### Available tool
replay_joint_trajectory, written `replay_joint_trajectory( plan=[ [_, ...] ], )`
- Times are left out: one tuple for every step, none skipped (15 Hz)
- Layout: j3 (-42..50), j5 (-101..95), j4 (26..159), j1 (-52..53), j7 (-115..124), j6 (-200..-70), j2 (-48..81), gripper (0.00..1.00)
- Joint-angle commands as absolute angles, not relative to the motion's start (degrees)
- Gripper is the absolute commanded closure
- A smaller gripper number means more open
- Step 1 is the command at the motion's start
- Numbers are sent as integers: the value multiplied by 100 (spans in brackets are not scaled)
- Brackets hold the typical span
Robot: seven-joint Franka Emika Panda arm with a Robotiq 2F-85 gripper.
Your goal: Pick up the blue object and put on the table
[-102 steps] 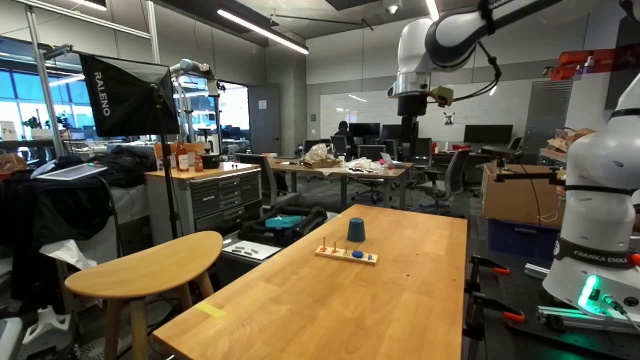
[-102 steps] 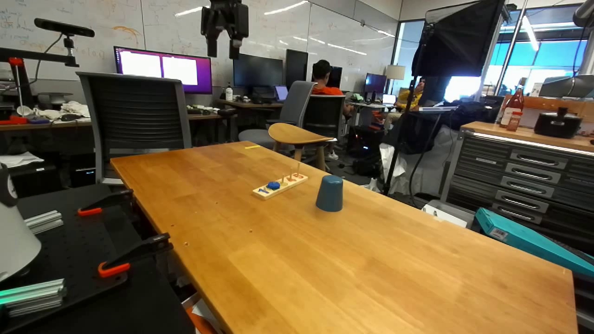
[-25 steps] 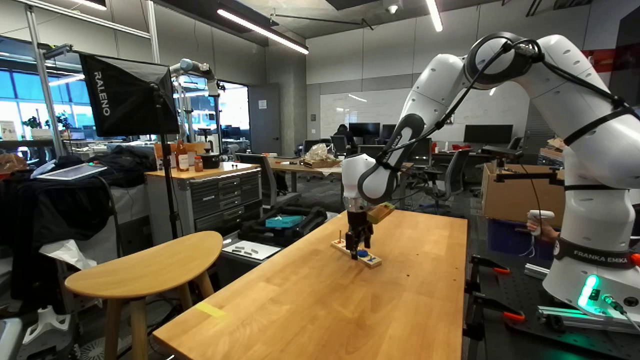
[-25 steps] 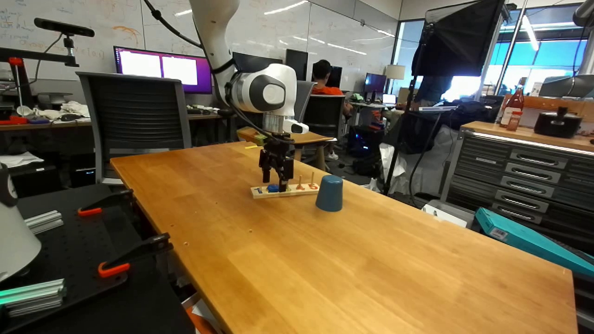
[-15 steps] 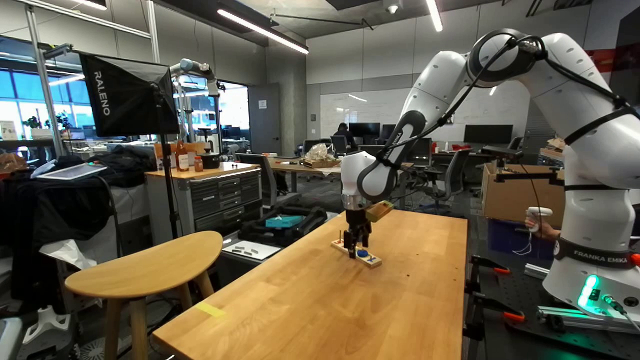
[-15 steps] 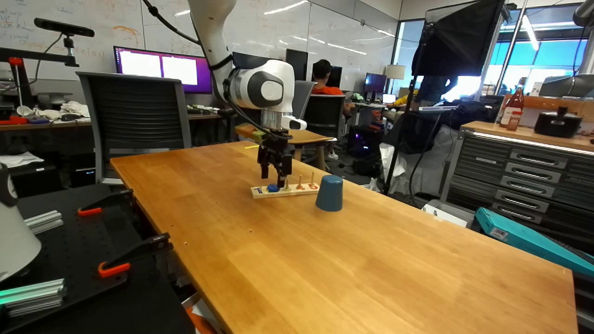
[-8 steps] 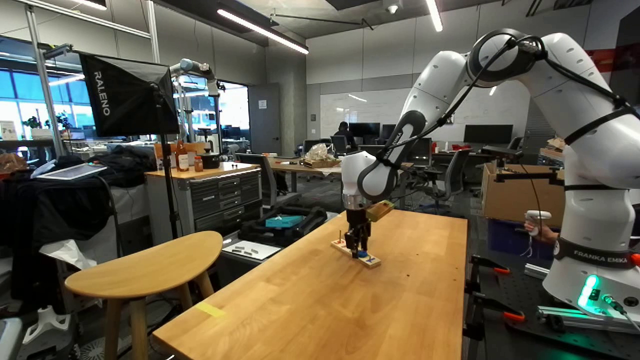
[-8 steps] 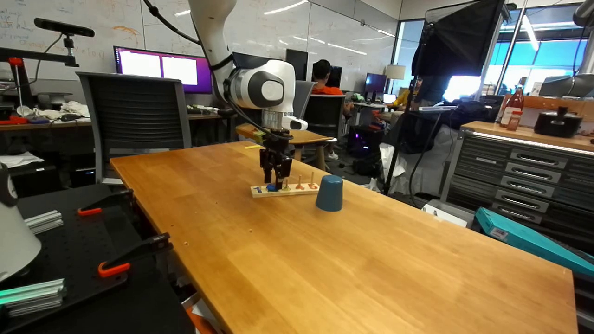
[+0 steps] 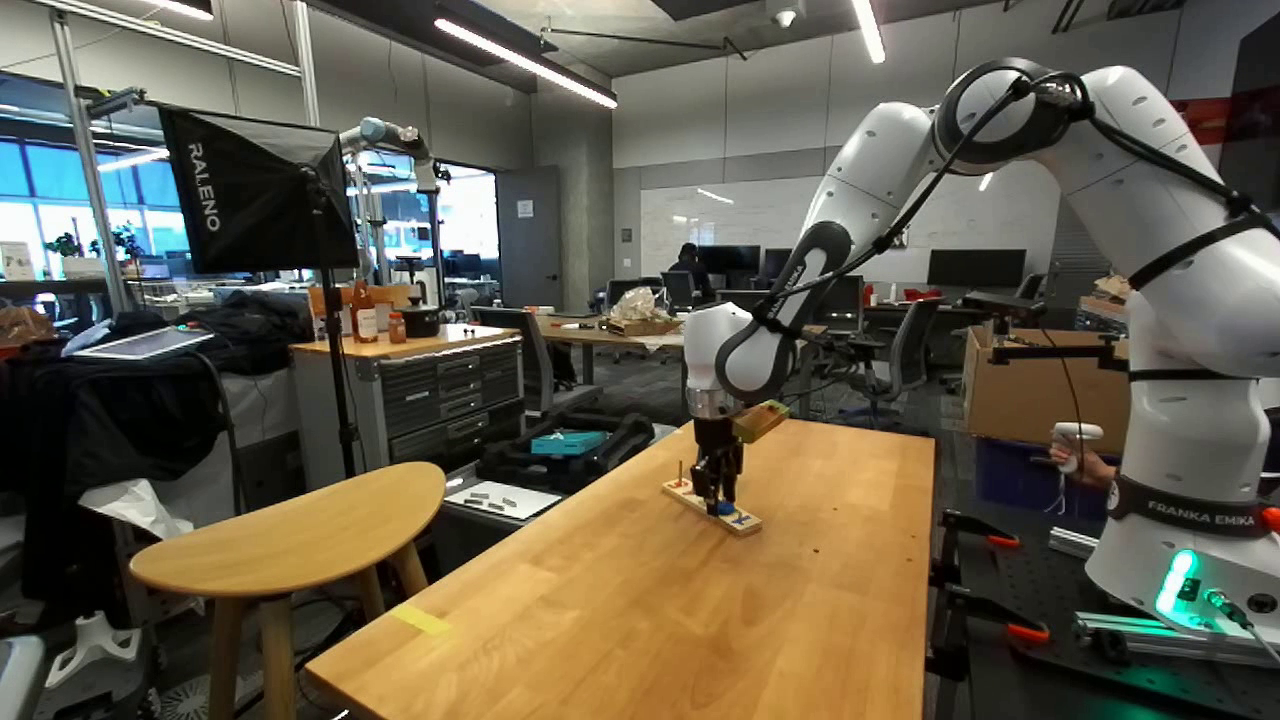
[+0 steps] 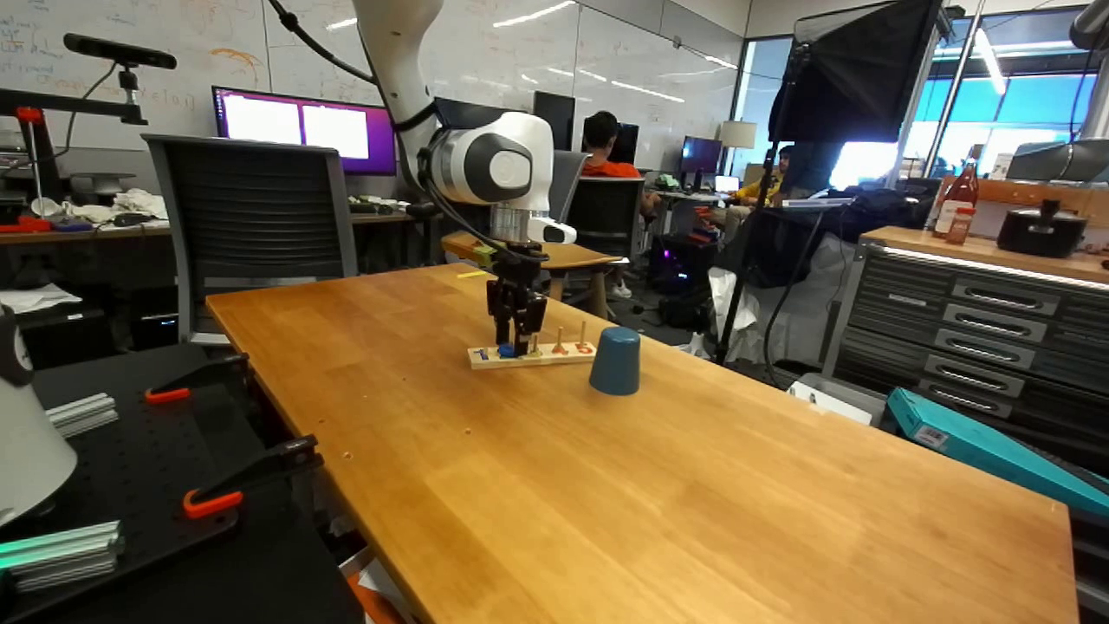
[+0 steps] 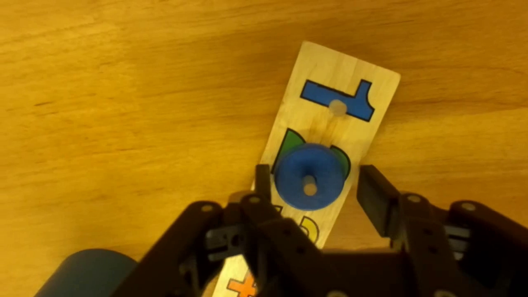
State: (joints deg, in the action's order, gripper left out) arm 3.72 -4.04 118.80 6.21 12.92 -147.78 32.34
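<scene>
Straddling a blue disc on a pale wooden strip: black gripper, fingers spread.

On the honey-coloured wooden table, a tapered slate-blue cup stands right of the strip in an exterior view.

Two blue pieces catch my eye. A blue disc sits flat between the parted fingers of the end effector, threaded on a peg, with a gap showing to each finger in the wrist view. In an exterior view a slate-blue cup stands narrow end up on the worktop, near the end effector, off to one side and clear of it. The worktop, smooth honey-coloured wood, stretches beneath the end effector and well past it.
</scene>
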Motion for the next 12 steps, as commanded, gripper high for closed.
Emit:
replay_joint_trajectory(
  plan=[
    [410,-359,11872,616,1385,-14674,3177,72],
    [413,-350,11863,608,1397,-14661,3178,81],
    [414,-345,11860,601,1411,-14656,3177,82],
    [410,-330,11856,592,1424,-14610,3166,82],
    [410,-337,11869,596,1438,-14598,3139,82],
    [390,-332,11878,603,1435,-14536,3077,82],
    [372,-335,11905,622,1438,-14519,3007,82],
    [328,-305,11926,630,1431,-14457,2895,82],
    [301,-290,11940,635,1428,-14418,2800,82],
    [283,-289,11957,639,1429,-14383,2703,82],
    [282,-296,11959,639,1444,-14350,2633,82],
    [298,-312,11962,633,1463,-14310,2566,82]
  ],
)
